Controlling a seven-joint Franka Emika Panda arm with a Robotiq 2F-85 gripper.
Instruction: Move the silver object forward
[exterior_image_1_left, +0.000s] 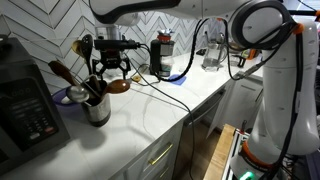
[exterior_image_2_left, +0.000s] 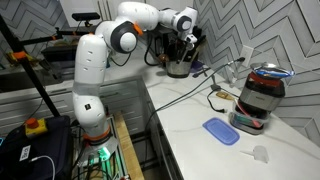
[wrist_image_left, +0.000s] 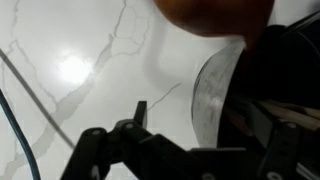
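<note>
The silver object (exterior_image_1_left: 97, 110) is a shiny metal crock that stands on the white marble counter, with wooden spoons and black spatulas sticking out. It also shows in an exterior view (exterior_image_2_left: 178, 68) at the far end of the counter. My gripper (exterior_image_1_left: 110, 68) hangs just above the crock among the utensil handles; it also shows in an exterior view (exterior_image_2_left: 184, 46). In the wrist view the crock's curved wall (wrist_image_left: 208, 95) lies between my fingers. The gripper (wrist_image_left: 215, 125) is open, with a gap between the left finger and the wall. The right finger is lost in the dark.
A black appliance (exterior_image_1_left: 25, 112) and a blue dish (exterior_image_1_left: 64, 96) stand next to the crock. A black grinder (exterior_image_1_left: 163, 55) and a cable (exterior_image_1_left: 165, 95) lie behind. A blender-like appliance (exterior_image_2_left: 262, 95) and a blue lid (exterior_image_2_left: 220, 130) sit nearer along the counter.
</note>
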